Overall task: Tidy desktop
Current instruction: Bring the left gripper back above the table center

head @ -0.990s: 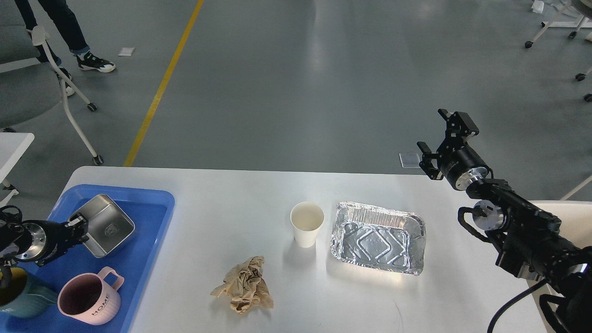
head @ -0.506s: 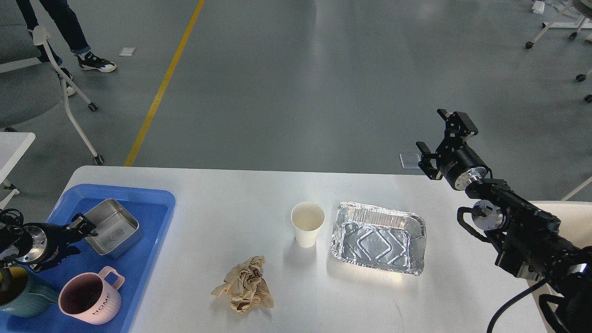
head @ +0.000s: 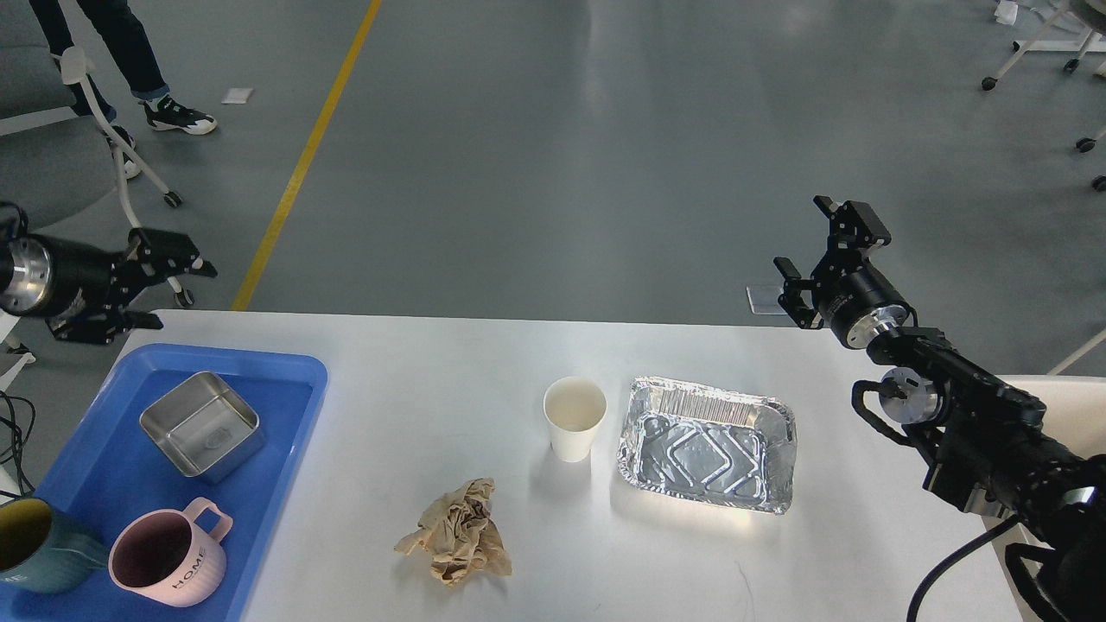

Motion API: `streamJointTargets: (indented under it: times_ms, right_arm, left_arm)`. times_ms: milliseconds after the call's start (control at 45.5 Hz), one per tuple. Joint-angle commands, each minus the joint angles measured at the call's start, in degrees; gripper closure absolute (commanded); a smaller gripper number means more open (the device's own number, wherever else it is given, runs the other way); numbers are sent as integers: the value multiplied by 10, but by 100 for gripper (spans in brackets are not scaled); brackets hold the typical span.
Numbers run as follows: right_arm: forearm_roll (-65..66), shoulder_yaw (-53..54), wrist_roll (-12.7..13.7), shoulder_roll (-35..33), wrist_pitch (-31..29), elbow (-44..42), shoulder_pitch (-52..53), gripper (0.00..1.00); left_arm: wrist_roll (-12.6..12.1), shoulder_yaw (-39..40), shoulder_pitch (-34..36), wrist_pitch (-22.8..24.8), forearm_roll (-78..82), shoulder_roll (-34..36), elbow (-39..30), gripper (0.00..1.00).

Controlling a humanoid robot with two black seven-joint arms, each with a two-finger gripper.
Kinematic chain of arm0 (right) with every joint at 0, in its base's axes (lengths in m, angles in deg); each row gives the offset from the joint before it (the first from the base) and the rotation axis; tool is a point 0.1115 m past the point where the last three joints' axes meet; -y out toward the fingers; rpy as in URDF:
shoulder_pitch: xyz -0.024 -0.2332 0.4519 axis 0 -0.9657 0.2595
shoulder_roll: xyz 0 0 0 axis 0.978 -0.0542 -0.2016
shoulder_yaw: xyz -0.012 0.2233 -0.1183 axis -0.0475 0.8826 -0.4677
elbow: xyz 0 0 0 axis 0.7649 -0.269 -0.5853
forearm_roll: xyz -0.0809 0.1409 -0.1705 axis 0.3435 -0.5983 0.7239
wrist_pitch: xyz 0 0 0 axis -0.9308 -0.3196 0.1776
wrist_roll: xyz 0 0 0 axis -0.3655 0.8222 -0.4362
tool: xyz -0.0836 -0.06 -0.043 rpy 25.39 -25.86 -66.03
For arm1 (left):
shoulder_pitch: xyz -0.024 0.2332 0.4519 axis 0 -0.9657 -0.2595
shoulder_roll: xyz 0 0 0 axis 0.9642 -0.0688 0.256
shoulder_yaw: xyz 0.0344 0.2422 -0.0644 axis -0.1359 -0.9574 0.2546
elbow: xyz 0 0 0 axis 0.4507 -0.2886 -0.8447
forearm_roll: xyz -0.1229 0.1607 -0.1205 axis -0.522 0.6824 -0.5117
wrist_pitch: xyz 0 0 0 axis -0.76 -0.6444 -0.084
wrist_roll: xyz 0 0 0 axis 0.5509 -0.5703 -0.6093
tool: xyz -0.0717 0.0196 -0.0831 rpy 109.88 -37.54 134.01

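The white desktop [head: 415, 406] holds a white paper cup [head: 574, 418], an empty foil tray [head: 707, 443] to the cup's right and a crumpled brown paper napkin [head: 458, 533] in front. A blue tray [head: 276, 406] at the left holds a steel square container [head: 202, 425], a pink mug [head: 167, 563] and a teal mug [head: 34, 546]. My left gripper [head: 173, 281] is open and empty, raised above the tray's far left corner. My right gripper [head: 821, 250] is open and empty, raised past the table's far right edge.
A chair on castors [head: 104, 130] and a person's legs [head: 112, 52] stand on the grey floor at the far left. A yellow floor line [head: 302, 164] runs beyond the table. A small white table corner [head: 1050, 402] is under my left arm.
My left gripper let go of the steel container, which now rests flat in the blue tray, and rose up and away toward the far left. My right gripper shifted slightly up.
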Motion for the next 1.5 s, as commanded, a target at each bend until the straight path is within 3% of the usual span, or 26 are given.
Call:
streamJointTargets:
  times_ms: [0,66,198,506,704,880,1100,1474]
  right_arm:
    - [0,0,0,0,0,0,0,0]
    - [0,0,0,-1,0,0,0,0]
    - [0,0,0,0,0,0,0,0]
    - [0,-1,0,-3,0,-1,2,0]
    - [0,-1,0,-2,0,-1,3,0]
    - [0,0,-1,-2,0,-1,1,0]
    - [0,0,0,-1,-4,-1,1,0]
    - [-2,2,5,3,-4,-7,2,0]
  left_arm:
    - [13,21,80,11,-23,-5,1,3]
    - [25,60,86,7,-66,-12,9,3]
    - [20,145,79,-16,-203,-96,10,3]
    - [28,302,-51,-184,-405,-248,11,3]
    - [24,410,-127,-189,-408,-348,12,3]
    - [31,438,-153,-184,-409,-425,59,3]
    - [75,444,-187,-184,-409,-445,66,3]
    - [82,443,-209,-184,-409,-447,66,3]
